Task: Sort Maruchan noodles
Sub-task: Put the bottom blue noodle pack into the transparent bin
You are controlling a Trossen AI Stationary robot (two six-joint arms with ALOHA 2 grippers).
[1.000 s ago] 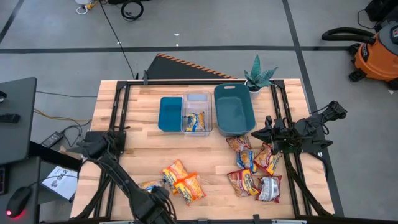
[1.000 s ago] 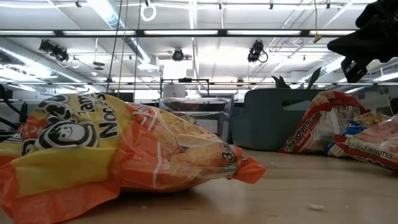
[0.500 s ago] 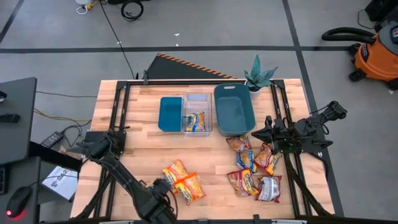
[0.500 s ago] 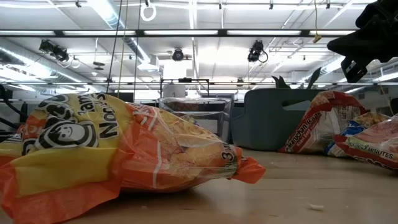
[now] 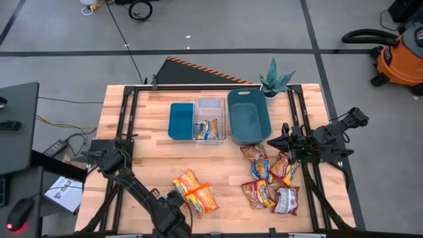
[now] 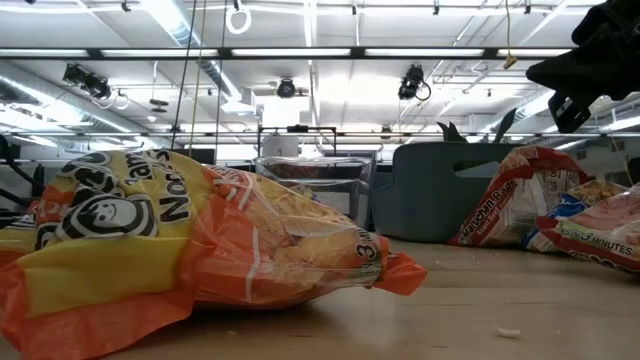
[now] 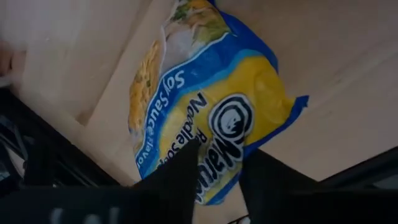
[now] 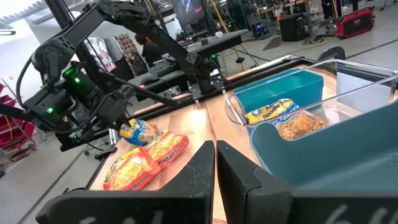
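Observation:
My left gripper is at the table's near left, partly open over a yellow-and-blue noodle packet, which also shows in the right wrist view. Two orange-yellow packets lie flat on the table just right of it. Several red-brown, yellow-and-blue and silvery packets lie at the right. One yellow-and-blue packet lies in the clear bin. My right gripper is shut and empty, above the right-hand packets. My left gripper has its two fingers apart at one short end of the yellow-and-blue packet. The rest of the packet reaches away from the fingers over the table's wood.
A small teal bin, the clear bin and a larger teal bin stand side by side at the far middle. A potted plant stands at the far right corner. Bare wood lies between the bins and the packets.
My left gripper has gone a little toward the table's far edge and toward the orange-yellow packets. The yellow-and-blue packet, which lay in plain sight left of the orange ones, is now mostly hidden under the gripper in the high view.

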